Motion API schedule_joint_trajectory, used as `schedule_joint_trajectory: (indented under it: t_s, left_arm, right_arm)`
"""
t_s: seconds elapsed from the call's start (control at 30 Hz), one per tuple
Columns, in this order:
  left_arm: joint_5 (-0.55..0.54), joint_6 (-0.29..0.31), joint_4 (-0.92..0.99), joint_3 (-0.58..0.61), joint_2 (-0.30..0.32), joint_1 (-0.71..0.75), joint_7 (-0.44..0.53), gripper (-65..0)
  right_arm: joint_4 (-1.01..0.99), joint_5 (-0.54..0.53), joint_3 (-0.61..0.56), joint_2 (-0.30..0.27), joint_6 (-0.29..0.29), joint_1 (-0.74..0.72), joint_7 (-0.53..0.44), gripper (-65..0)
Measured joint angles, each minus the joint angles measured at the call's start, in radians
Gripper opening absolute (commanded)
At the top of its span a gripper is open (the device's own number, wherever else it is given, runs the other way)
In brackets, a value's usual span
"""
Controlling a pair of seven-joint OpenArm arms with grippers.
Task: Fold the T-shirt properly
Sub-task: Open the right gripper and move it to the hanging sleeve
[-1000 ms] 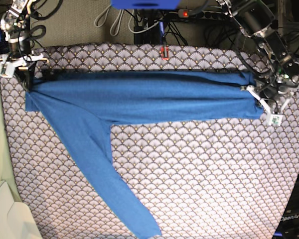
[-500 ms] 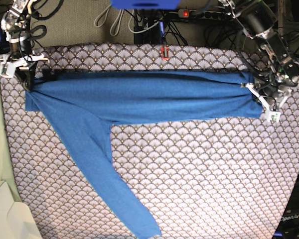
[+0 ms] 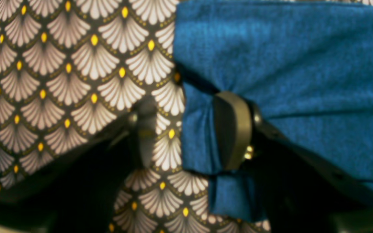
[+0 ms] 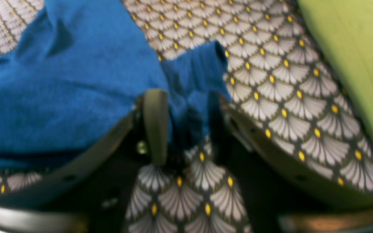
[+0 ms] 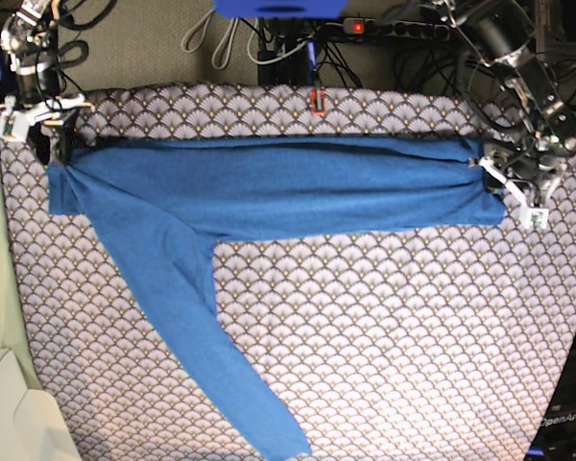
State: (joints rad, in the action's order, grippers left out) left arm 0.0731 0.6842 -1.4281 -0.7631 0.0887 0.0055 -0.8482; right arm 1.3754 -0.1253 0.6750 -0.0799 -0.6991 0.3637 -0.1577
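Two end effectors straddle the plain medium-blue knit T-shirt (image 5: 269,187) on the scallop-patterned worktop (image 5: 384,327): left end effector (image 3: 189,132) partly open around an edge fold, right end effector (image 4: 186,124) partly open around bunched fabric.

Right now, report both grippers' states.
Left gripper: open, one finger resting on the T-shirt.
Right gripper: partly open around the T-shirt.

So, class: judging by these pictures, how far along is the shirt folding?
Done: the plain blue knit T-shirt lies folded into a long band. In hand: the left gripper and right gripper straddle its ends. Left: one sleeve trails loose; the band needs folding.
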Motion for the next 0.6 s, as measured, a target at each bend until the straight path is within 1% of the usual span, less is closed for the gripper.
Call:
schedule_joint_trajectory:
  t_s: [0.1,0.2,0.33,0.4,0.5,0.6]
  left_arm:
    - [0.000,0.000,-0.001,-0.001,0.000,0.000,0.000,-30.9]
    - [0.000,0.000,-0.001,-0.001,0.000,0.000,0.000,-30.9]
    - [0.000,0.000,-0.001,-0.005,0.000,0.000,0.000,-30.5]
    - [0.000,-0.001,-0.001,-0.005,0.000,0.000,0.000,-25.9]
    - [0.004,-0.008,-0.002,-0.007,0.003,-0.001,-0.001,-13.7]
    - [0.000,-0.001,-0.002,-0.007,0.002,-0.001,-0.005,-5.4]
  right_arm:
    - [0.000,0.005,0.000,0.000,0.000,-0.001,-0.001,-33.9]
    - [0.000,0.006,0.000,-0.005,0.000,0.010,0.001,-33.5]
    - [0.003,0.008,0.001,-0.031,0.000,0.010,0.000,-33.2]
    - [0.005,0.009,0.000,-0.045,-0.001,0.005,-0.002,-33.1]
    - [0.005,0.009,0.006,-0.075,0.002,-0.013,0.001,-33.1]
    - [0.005,0.009,0.000,-0.084,0.004,-0.066,0.001,-33.1]
